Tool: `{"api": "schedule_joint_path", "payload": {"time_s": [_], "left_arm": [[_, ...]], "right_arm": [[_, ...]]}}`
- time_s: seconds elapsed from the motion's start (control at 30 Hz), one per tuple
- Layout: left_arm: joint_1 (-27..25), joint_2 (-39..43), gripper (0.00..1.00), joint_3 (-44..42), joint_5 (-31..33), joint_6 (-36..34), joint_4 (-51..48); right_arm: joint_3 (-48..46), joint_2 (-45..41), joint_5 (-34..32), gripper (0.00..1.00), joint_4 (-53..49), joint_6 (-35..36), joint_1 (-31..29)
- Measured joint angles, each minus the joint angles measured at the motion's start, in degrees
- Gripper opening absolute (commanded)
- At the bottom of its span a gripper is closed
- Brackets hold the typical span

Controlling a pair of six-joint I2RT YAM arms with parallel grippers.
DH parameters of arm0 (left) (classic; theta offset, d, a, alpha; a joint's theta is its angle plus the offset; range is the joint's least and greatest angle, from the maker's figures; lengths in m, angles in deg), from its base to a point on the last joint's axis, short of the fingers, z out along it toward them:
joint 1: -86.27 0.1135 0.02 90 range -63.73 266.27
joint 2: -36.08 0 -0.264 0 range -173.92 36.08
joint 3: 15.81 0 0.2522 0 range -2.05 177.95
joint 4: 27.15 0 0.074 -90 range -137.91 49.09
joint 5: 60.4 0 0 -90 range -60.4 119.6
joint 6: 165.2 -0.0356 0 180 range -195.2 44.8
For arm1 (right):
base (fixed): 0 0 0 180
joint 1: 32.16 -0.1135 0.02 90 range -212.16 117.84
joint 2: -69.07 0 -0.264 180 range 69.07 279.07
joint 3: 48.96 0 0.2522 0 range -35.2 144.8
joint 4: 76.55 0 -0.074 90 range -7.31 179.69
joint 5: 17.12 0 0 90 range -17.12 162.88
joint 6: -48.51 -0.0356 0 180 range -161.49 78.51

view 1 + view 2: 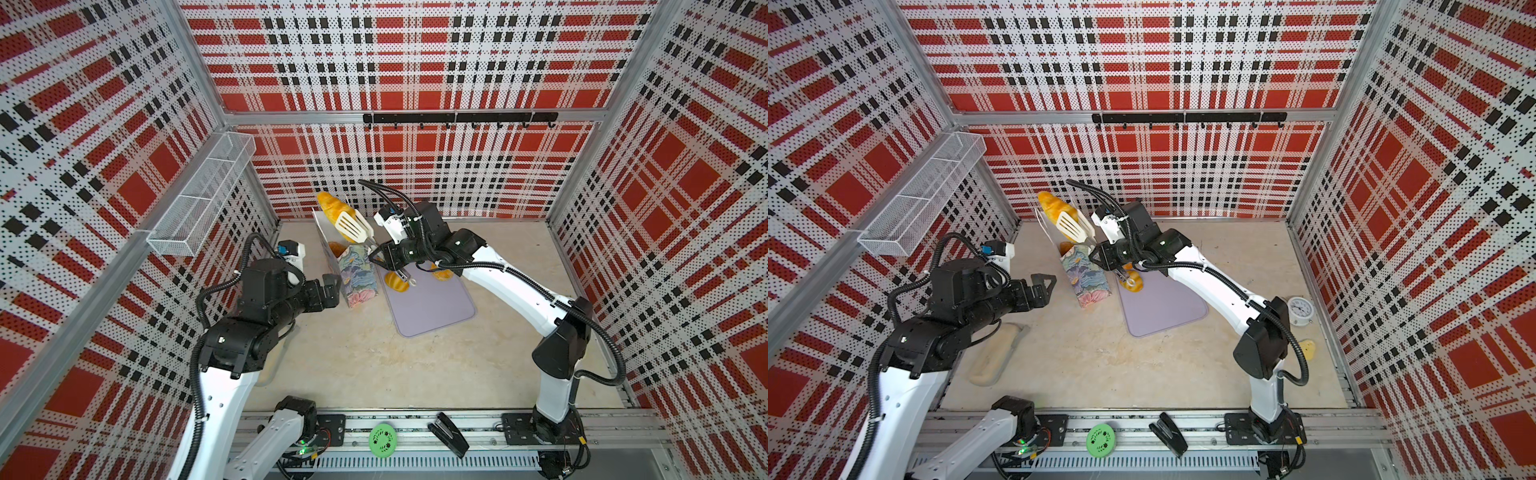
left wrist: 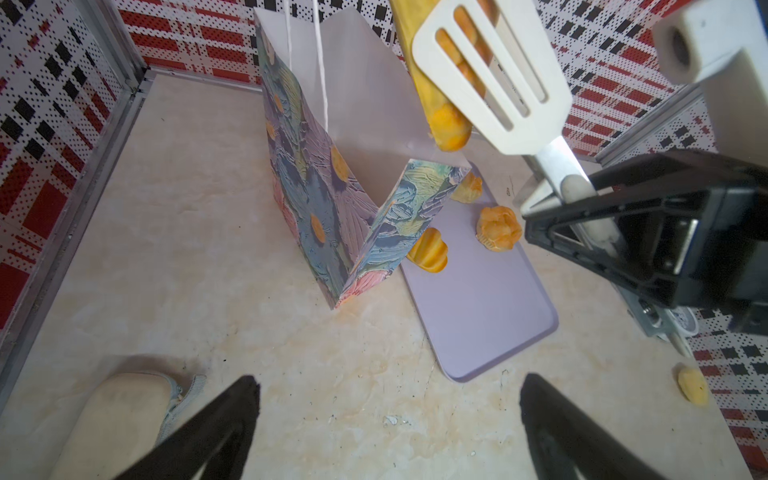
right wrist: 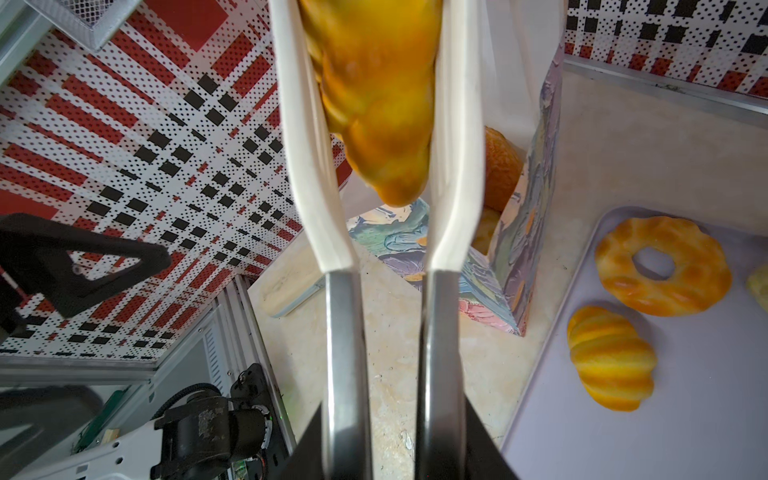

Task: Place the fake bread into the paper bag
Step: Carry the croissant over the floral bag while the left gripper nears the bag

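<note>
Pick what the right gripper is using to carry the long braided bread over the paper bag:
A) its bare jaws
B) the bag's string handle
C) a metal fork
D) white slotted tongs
D: the right gripper is shut on the metal handles of the white slotted tongs, whose blades pinch the braided bread above the paper bag.

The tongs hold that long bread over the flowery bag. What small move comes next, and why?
Probably lower the tongs a little: the right end effector squeezes them onto the long bread, whose lower tip hangs just above the open top of the paper bag.
</note>
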Motion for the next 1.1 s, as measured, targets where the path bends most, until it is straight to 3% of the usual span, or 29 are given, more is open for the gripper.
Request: {"api": "schedule_joint_path", "payload": {"time_s": [0.53, 1.1], "left_arm": [[0.0, 0.4, 0.99, -1.4, -0.8, 0.3, -0.3], [0.0, -0.3, 0.99, -1.6, -1.9, 1.9, -0.2]], "right_arm": [[8.0, 6.3, -1.7, 0.36, -2.1, -0.3, 0.0], [10.3, 8.4, -4.1, 0.53, -7.0, 0.4, 0.0]]}}
